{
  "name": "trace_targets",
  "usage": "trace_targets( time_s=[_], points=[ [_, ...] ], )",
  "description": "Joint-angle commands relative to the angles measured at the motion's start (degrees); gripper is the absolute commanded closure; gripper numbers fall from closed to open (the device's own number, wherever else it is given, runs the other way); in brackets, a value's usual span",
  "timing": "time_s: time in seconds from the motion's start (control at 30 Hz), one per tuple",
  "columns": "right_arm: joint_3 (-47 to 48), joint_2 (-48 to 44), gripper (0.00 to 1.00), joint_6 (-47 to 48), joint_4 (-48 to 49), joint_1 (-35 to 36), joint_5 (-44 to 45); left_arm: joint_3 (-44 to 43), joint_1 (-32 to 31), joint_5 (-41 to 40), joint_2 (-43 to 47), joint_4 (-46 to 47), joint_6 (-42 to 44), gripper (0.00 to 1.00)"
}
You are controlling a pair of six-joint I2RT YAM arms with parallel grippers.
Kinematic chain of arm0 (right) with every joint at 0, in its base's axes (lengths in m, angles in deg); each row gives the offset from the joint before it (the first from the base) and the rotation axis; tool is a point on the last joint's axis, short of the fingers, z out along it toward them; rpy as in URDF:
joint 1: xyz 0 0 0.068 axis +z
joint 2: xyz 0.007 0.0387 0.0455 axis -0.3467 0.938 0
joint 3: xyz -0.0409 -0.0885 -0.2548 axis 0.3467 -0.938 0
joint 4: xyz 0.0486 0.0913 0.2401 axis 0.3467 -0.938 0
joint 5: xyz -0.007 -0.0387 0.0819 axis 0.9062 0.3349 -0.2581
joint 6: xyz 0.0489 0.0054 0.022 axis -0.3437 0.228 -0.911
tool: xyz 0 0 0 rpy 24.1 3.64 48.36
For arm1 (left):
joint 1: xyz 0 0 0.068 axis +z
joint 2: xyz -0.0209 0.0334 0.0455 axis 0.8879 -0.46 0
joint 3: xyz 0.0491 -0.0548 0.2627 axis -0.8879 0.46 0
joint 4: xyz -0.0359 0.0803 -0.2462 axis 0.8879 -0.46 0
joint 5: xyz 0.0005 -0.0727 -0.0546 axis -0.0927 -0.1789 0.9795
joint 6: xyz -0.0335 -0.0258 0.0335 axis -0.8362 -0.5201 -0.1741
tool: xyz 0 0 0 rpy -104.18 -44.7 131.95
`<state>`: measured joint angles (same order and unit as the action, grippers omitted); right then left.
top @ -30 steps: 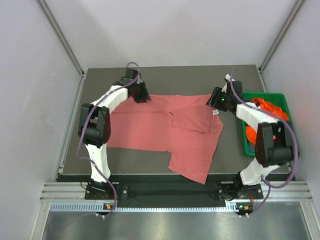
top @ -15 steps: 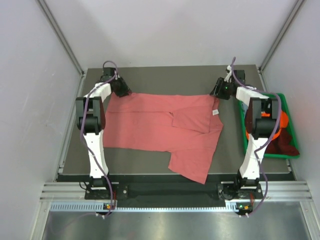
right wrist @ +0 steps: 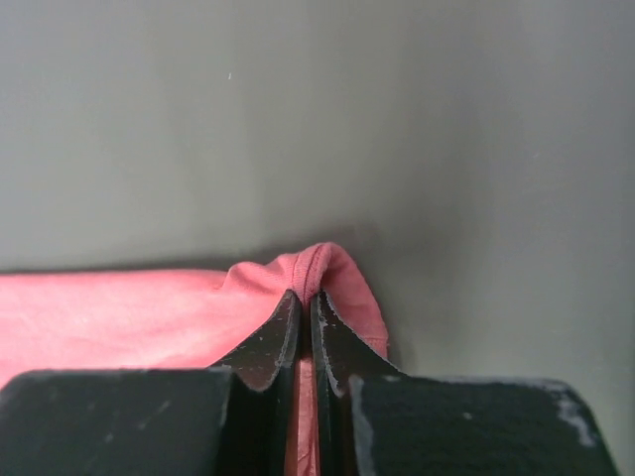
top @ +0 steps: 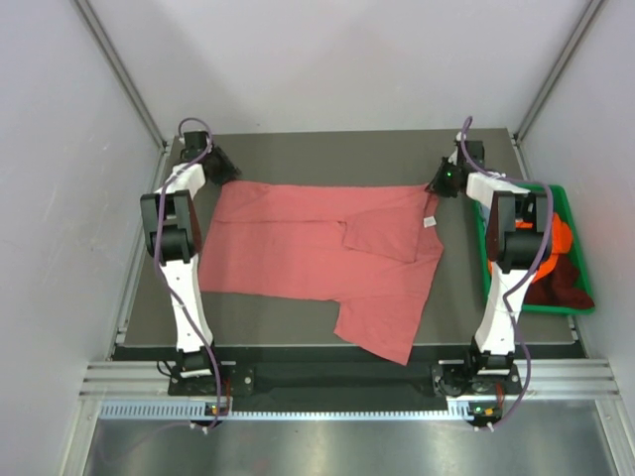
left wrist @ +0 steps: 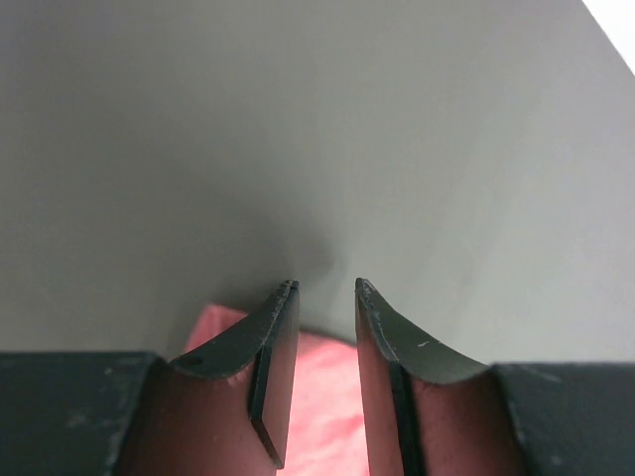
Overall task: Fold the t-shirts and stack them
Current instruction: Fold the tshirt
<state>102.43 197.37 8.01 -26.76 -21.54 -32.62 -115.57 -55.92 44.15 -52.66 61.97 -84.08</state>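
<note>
top view: salmon-pink t-shirt point(top: 298, 253) lies spread across the middle of the dark table point(top: 327, 149), its far edge running straight btwn the two grippers; one flap is folded over at centre-right, another hangs toward the near edge, and a small white label point(top: 429, 222) shows nr the far right corner. left gripper point(top: 220, 169) sits at the shirt's far left corner, right gripper point(top: 443, 183) at its far right corner, both low over the table. left wrist view: left gripper point(left wrist: 325, 288) has its fingers point(left wrist: 273, 337) standing apart w/ a clear gap at the tips; pink cloth shows in the gap lower down and just left of the left finger, but whether it is pinched cannot be told. right wrist view: right gripper point(right wrist: 306, 295) is clenched, jaws pressed together on a raised fold of the pink hem, cloth bunched round the tips. green bin point(top: 561, 190) stands at the table's right edge beside the right arm, holding an orange t-shirt point(top: 562, 234) and a dark maroon t-shirt point(top: 561, 283), well apart from the pink one.
</note>
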Motion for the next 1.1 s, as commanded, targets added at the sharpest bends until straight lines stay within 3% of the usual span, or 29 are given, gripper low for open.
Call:
trace_targets(
  time_s=[0.0,0.27,0.33,0.53,0.73,0.87,1.07],
  points=[
    [1.17,0.15,1.0,-3.87,5.65,-0.85,4.55,-1.88,0.51,-4.44,-3.9,-1.94,0.71,0.65],
    [1.87,-1.86,0.78,-5.2,2.93,-0.85,5.95,-8.99,2.18,4.33,-4.61,-3.25,0.79,0.64],
    [1.87,-5.19,0.65,-5.55,-1.26,-0.85,6.31,-10.32,2.18,5.14,-2.51,-5.09,1.41,0.62],
    [-0.58,-19.07,0.54,-11.79,-18.32,0.73,19.13,-7.52,2.18,-3.99,8.57,-15.37,5.19,0.58],
    [-12.09,-34.81,0.53,-21.28,-34.68,5.99,23.89,11.36,2.09,-11.12,24.47,-19.34,7.74,0.56],
    [-23.6,-43.95,0.54,-28.2,-40.05,16.42,26.34,26.02,2.09,-13.4,36.49,-18.37,7.04,0.56],
    [-36.26,-52.48,0.57,-41.38,-47.35,30.93,25.21,39.13,2.18,-16.3,46.17,-20.4,3.71,0.54]
  ],
)
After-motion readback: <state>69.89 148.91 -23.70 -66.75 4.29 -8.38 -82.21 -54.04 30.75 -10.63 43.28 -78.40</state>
